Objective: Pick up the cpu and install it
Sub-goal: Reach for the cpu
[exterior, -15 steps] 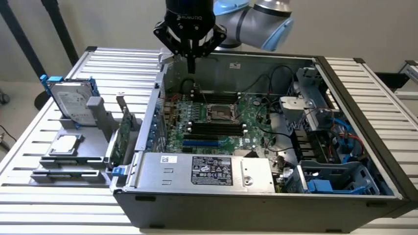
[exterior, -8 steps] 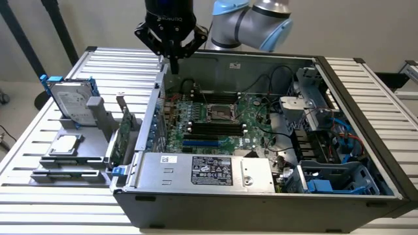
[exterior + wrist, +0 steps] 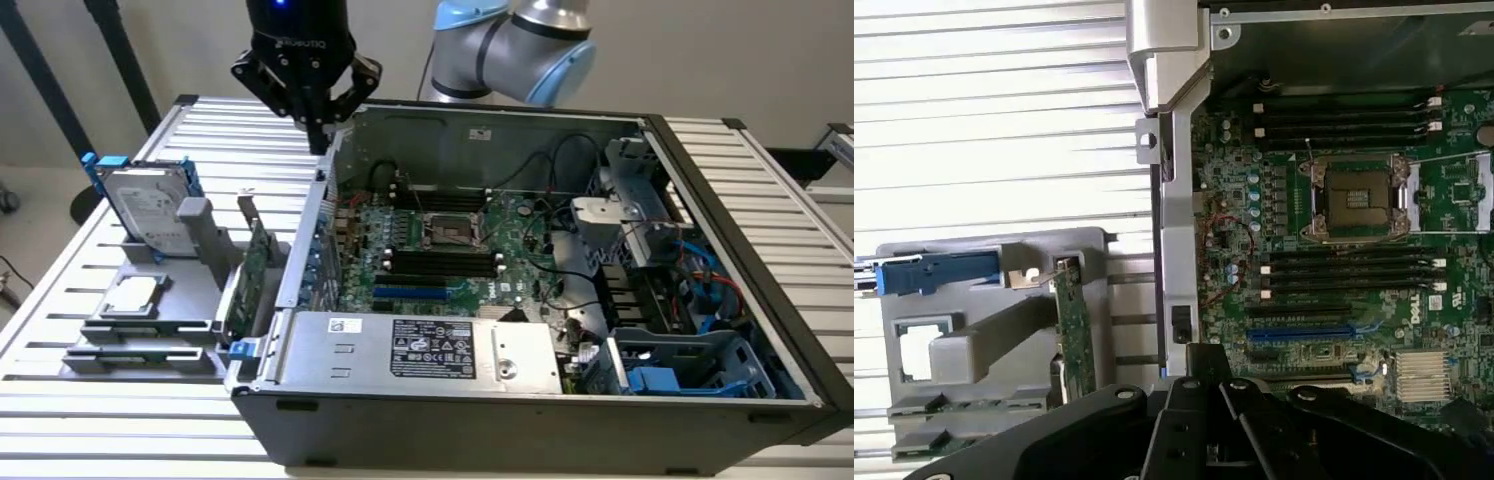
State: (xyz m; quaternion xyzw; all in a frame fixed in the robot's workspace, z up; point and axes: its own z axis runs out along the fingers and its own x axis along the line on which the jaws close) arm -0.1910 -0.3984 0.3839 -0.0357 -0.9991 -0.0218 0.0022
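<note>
While the black gripper (image 3: 318,128) hangs closed, apparently empty, above one wall of the open grey metal computer case (image 3: 534,415), the small square silver-topped cpu (image 3: 134,296) lies flat in the grey plastic holder (image 3: 140,360). That holder stands just beside the case on the slatted metal table (image 3: 120,430).

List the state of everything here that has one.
gripper, shut, empty, above the computer case wall.
cpu, flat in the grey holder, not picked up.
cpu socket, empty.
computer case, side open.
hard drive, upright in the holder.
green card, on edge in the holder.
</note>
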